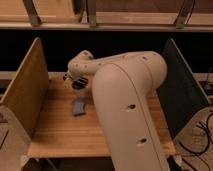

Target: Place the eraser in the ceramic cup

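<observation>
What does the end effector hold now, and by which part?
It cannot be told. The end effector hangs over the far left of the wooden table, just behind the flat blue slab; its tip is in shadow, so no held thing shows.

Warm, fairly dim light falls from above onto the pale wooden tabletop (60, 127), while the band behind it is nearly black. The big cream-coloured robot arm (125, 100) carries a soft sheen along its upper curve, with no hard glare. The gripper (77, 84), at the table's back left above a flat blue slab (79, 107), hangs dark in the arm's shade.
</observation>
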`<act>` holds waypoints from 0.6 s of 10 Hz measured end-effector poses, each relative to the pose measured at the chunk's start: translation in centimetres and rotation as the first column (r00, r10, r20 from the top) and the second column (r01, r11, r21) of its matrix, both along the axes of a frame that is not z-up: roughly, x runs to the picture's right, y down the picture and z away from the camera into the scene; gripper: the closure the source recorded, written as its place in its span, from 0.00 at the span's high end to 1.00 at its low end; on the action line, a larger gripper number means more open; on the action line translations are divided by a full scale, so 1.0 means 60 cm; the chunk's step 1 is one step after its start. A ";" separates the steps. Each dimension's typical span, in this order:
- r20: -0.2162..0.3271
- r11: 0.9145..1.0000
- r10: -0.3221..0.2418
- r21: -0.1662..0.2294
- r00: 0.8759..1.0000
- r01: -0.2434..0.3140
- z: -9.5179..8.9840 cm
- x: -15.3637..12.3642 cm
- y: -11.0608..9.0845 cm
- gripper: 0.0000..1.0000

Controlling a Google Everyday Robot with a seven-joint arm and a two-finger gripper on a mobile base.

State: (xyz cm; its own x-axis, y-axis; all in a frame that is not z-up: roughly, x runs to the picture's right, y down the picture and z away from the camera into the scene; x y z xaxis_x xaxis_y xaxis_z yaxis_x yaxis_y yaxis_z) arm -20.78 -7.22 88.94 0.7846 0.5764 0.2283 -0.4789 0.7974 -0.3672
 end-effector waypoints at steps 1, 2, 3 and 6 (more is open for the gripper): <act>0.000 1.000 0.002 0.005 1.000 -0.002 0.000 0.002 -0.005 0.66; 0.001 1.000 0.005 0.008 1.000 -0.005 0.001 0.003 -0.008 0.58; 0.006 1.000 0.010 0.008 1.000 -0.010 0.003 0.004 -0.006 0.48; 0.047 0.998 0.060 -0.025 0.997 -0.059 0.015 -0.004 0.015 0.16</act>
